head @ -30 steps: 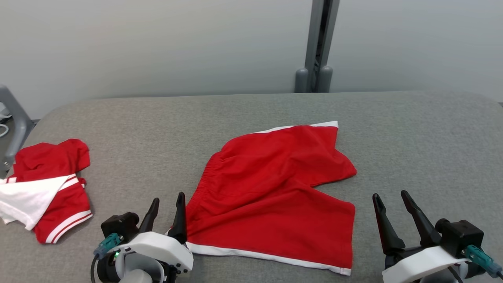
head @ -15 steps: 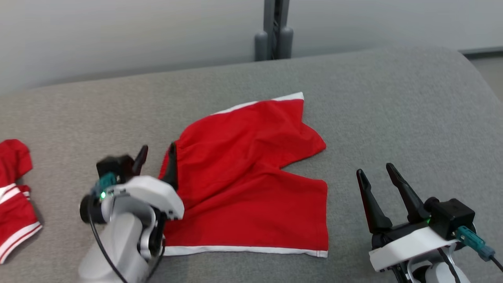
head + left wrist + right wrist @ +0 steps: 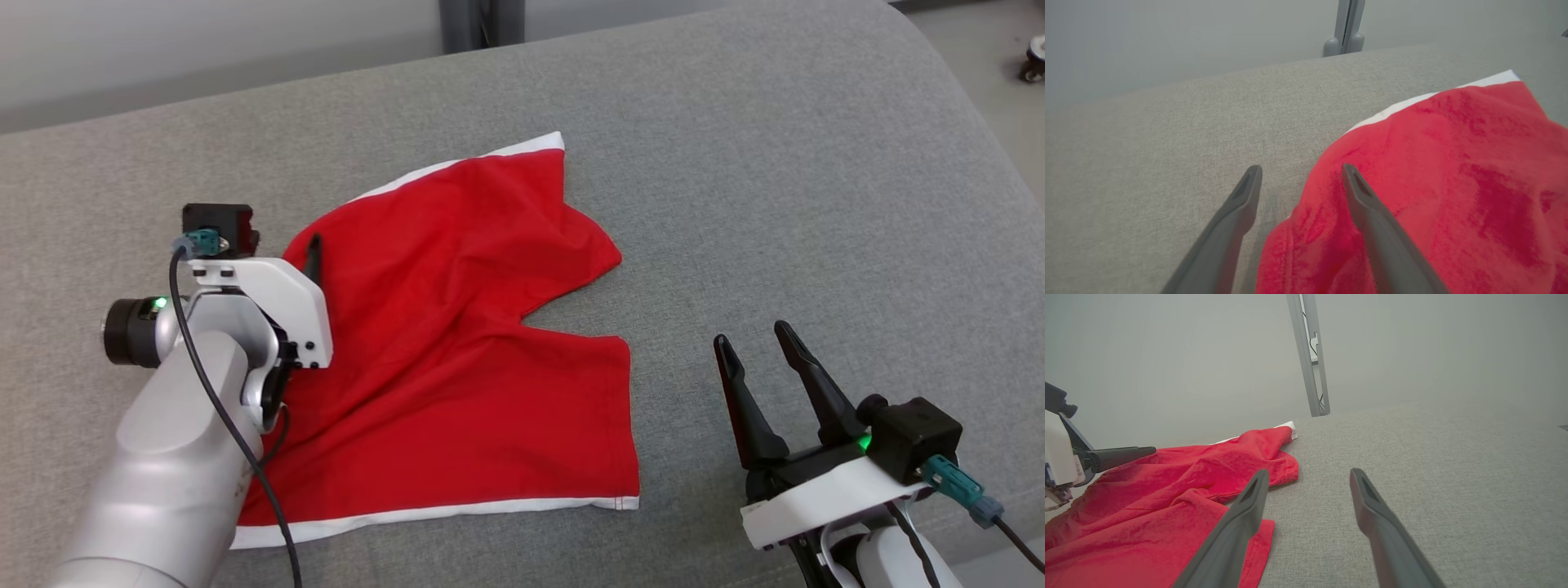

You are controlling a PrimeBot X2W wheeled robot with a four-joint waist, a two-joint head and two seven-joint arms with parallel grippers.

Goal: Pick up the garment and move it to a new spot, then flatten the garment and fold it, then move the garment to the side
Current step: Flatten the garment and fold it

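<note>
The left claw [image 3: 1301, 168], wide and empty, straddles the left edge of the red shorts [image 3: 457, 327]: 1 finger over cloth, 1 over bare bench [image 3: 735, 163]. The shorts spread rightward from it. The right claw [image 3: 751, 335], also wide, sits apart beyond the leg hems, so the left arm is nearer.

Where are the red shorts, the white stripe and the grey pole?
red shorts [image 3: 457, 327], head view, middle of cloth
white stripe [image 3: 424, 516], head view, near hem
grey pole [image 3: 1349, 20], left wrist view, upright shaft

one red garment [image 3: 457, 343]; two grippers, left gripper [image 3: 1301, 167] and right gripper [image 3: 749, 332]; one post [image 3: 1308, 359].
</note>
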